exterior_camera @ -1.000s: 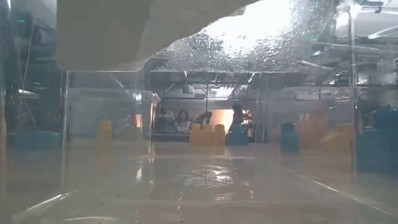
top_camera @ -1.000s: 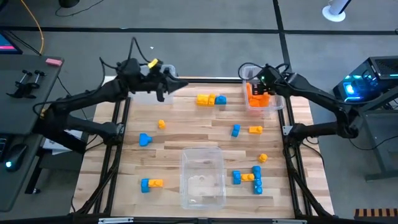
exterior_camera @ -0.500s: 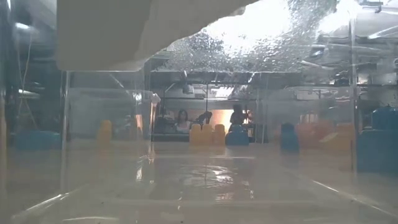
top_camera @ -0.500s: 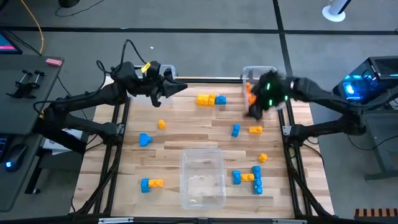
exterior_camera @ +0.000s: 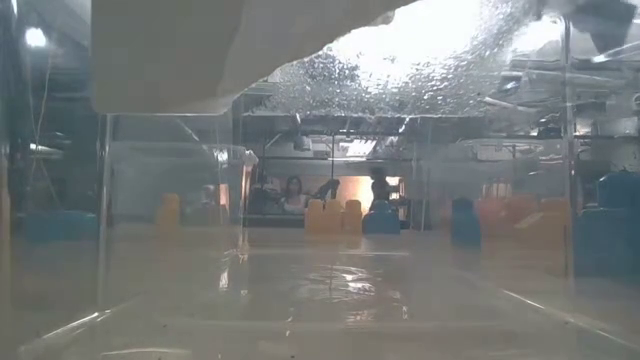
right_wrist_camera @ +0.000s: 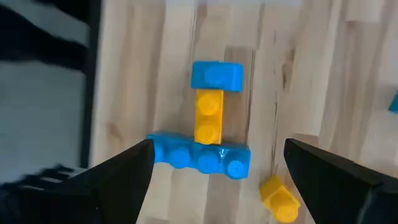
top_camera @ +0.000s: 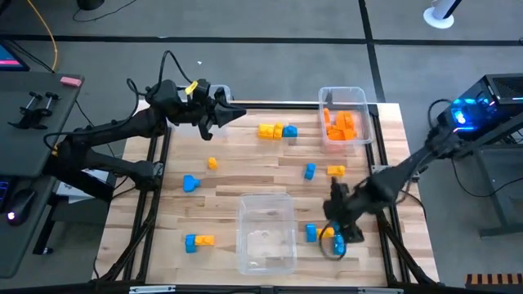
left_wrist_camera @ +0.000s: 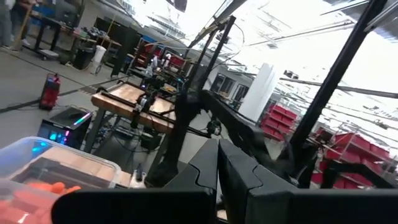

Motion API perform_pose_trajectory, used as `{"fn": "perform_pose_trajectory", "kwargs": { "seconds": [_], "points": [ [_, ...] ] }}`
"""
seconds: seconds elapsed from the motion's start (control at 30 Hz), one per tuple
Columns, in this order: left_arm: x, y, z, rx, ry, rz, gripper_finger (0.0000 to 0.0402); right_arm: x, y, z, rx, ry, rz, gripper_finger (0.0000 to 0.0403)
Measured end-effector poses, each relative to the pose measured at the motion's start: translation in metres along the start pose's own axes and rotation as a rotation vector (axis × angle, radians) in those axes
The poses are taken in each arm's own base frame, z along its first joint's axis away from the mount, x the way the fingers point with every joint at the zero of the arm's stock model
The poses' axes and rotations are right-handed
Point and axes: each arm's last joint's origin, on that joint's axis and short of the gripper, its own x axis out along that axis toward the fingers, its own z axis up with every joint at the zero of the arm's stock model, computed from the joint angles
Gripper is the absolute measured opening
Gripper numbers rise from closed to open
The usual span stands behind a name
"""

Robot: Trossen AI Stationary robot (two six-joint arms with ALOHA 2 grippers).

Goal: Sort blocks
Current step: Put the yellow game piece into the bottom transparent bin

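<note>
Small blue, orange and yellow blocks lie scattered on the wooden table [top_camera: 245,175]. My right gripper [top_camera: 335,233] hovers open over a joined piece near the near-right corner: a blue row, a yellow brick and a blue brick [right_wrist_camera: 211,118]. Its fingers [right_wrist_camera: 124,177] stand apart on either side of that piece, above it, touching nothing. A loose yellow block [right_wrist_camera: 278,198] lies beside the piece. My left gripper [top_camera: 231,114] hangs shut above the far-left part of the table, holding nothing; the left wrist view shows its fingers [left_wrist_camera: 217,165] together.
A clear bin [top_camera: 345,122] at the far right holds orange blocks. An empty clear bin [top_camera: 265,233] sits near the middle of the near edge and fills the low view. Other blocks include a yellow-blue row [top_camera: 276,131], a blue one [top_camera: 190,183] and a blue-yellow pair [top_camera: 198,241].
My right arm has swung from above the far-right bin of orange blocks toward the table's near edge and come to hover over the blue and yellow piece at the near right. The blocks have stayed in place.
</note>
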Motion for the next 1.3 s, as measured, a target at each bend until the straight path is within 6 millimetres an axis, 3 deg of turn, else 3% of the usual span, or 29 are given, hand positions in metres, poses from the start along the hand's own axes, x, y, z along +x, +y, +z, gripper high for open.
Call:
{"fn": "perform_pose_trajectory", "kwargs": {
  "seconds": [0.13,0.3,0.43,0.6,0.77,0.93,1.1,1.3],
  "points": [
    [-0.001,0.004,0.000,-0.003,0.007,0.021,0.0000,0.036,0.009,0.008,0.029,0.125,-0.025,0.0355],
    [-0.002,0.007,0.000,-0.008,0.020,0.035,0.0000,0.077,0.016,0.024,0.047,0.137,-0.029,0.0355],
    [-0.003,0.006,-0.001,-0.010,0.034,0.021,0.0000,0.107,0.016,0.026,0.074,0.213,-0.073,0.0350],
    [-0.007,0.003,0.002,0.013,0.045,-0.026,0.0000,0.133,0.015,0.024,0.113,0.286,-0.120,0.0329],
    [-0.020,-0.001,0.013,0.039,0.016,-0.054,0.0000,0.145,0.014,0.023,0.171,0.310,-0.154,0.0285],
    [-0.042,-0.009,0.031,0.092,-0.061,-0.043,0.0000,0.133,0.012,0.023,0.190,0.328,-0.181,0.0186],
    [-0.067,-0.021,0.046,0.185,-0.141,-0.027,0.0000,0.091,0.006,0.026,0.160,0.314,-0.195,0.0068],
    [-0.085,-0.030,0.056,0.248,-0.200,-0.009,0.0000,0.011,-0.021,0.034,0.203,0.153,-0.266,0.0067]
  ]
}}
